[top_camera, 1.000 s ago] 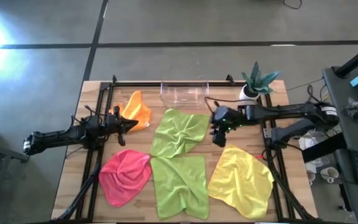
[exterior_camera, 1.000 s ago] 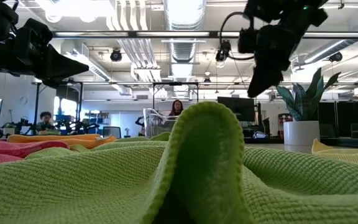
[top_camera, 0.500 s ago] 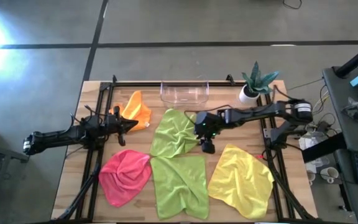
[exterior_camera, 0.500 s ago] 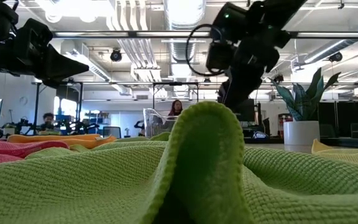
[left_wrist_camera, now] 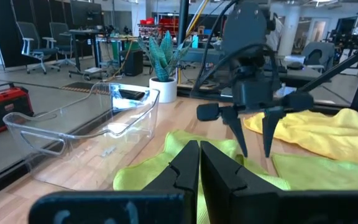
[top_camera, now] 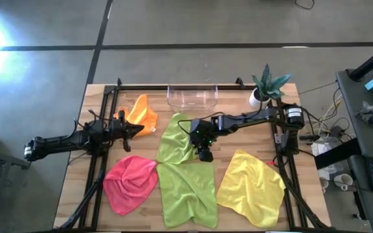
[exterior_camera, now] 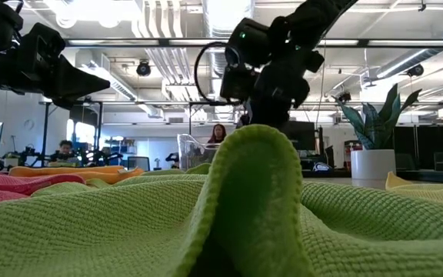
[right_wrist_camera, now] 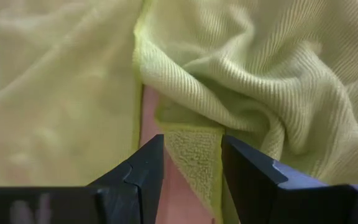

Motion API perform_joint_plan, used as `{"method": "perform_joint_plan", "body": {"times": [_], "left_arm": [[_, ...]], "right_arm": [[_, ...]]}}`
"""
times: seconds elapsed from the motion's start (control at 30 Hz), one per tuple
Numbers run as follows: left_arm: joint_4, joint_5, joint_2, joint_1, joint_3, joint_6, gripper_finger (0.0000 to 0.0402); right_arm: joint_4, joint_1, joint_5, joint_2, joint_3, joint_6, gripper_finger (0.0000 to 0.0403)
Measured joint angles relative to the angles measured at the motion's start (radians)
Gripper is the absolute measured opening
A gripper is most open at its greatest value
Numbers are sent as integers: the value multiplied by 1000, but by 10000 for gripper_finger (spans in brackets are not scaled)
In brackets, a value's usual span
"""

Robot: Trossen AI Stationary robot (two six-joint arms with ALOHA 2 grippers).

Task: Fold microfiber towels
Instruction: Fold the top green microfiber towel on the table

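Note:
Five towels lie spread on the wooden table: orange (top_camera: 141, 115) at the far left, pink (top_camera: 130, 183) at the near left, one lime green (top_camera: 183, 137) in the middle, a second lime green (top_camera: 188, 192) at the near edge, and yellow (top_camera: 251, 188) at the near right. My right gripper (top_camera: 204, 153) is open and points down over the middle green towel's near right corner (right_wrist_camera: 194, 152). Its fingers (right_wrist_camera: 145, 171) stand on either side of that corner, as the right wrist view also shows. My left gripper (top_camera: 138, 129) is shut and empty, hovering beside the orange towel.
A clear plastic bin (top_camera: 192, 96) stands at the far edge, and a potted plant (top_camera: 264, 87) stands at the far right. A black frame (top_camera: 102, 129) runs along the table's sides. In the low view a fold of green towel (exterior_camera: 244, 208) fills the foreground.
My right gripper has gone toward the table's left edge and down, from the gap between the green and yellow towels to the middle green towel's near right corner. The towels have stayed where they were.

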Motion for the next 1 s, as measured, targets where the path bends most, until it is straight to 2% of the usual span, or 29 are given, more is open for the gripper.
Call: {"method": "perform_joint_plan", "body": {"times": [0.07, 0.27, 0.37, 0.7, 1.0], "left_arm": [[1, 0, 0, 0, 0, -21, 0], [4, 0, -1, 0, 0, -240, 0], [5, 0, 3, 0, 0, -285, 0], [6, 0, 5, 0, 0, -288, 0], [7, 0, 6, 0, 0, -288, 0]], "right_arm": [[3, 0, 0, 8, 0, 5, 151], [1, 0, 18, 31, -6, 10, 151], [4, -2, 19, 38, -6, 12, 151], [-33, -2, 74, 70, -12, 52, 151], [-44, -2, 63, 67, -16, 90, 146]]}}
